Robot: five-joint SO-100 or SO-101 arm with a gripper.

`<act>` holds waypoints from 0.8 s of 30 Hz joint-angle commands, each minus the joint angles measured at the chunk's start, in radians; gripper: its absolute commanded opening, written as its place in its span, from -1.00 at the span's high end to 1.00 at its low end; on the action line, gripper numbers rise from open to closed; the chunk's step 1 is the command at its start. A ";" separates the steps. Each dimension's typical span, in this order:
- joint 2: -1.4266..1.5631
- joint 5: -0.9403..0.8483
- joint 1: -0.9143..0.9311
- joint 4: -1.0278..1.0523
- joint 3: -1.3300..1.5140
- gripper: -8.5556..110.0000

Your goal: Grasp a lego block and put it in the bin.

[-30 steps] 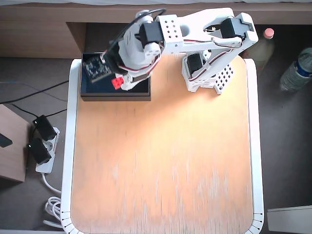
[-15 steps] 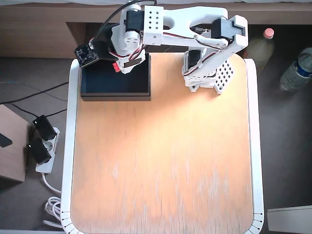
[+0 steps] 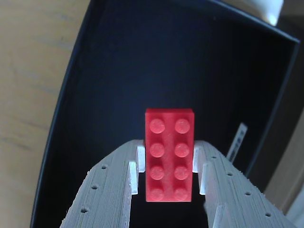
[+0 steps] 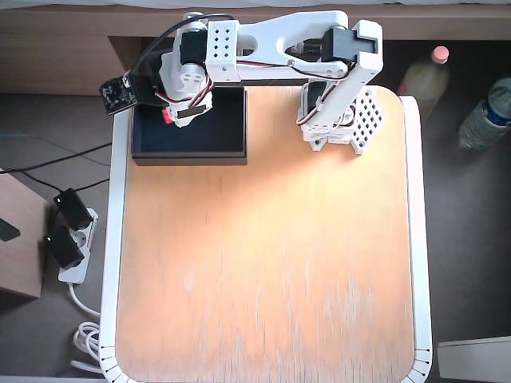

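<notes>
Evidently the arm has swung leftward in the overhead view over the last second: a second ago the gripper [image 4: 169,114] hung above the near-middle of the bin [image 4: 231,152], half a second ago near its far edge, and it now sits over the far left part of the box. The brick [image 4: 167,116] has travelled with it and shows only as a small red spot under the white wrist. Judgement: transport is essentially complete, and what remains is the release.

In the wrist view the gripper [image 3: 168,178] is clamped on the brick [image 3: 169,154], one white finger [image 3: 135,173] pressing each long side. The lower half of the brick sits between the fingers; the upper half projects clear beyond the tips. Behind it on every side lies the dark floor of the bin [image 3: 71,95], so the brick is held above the interior, not over the wooden table [image 3: 28,71] that shows at the left. Whether it hangs high or low above the floor cannot be told.

Orientation: the studded face is turned toward the wrist camera, two columns of four studs all visible. The long axis runs straight up and down that picture, in line with the fingers, with no noticeable tilt. A white label strip [image 3: 236,141] on the bin stands just right of the gripper.
</notes>
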 commanded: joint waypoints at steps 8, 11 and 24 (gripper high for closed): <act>0.012 0.005 0.017 -0.058 -0.009 0.78; 0.012 0.015 0.020 -0.057 -0.009 0.72; 0.041 0.005 0.008 -0.055 -0.009 0.54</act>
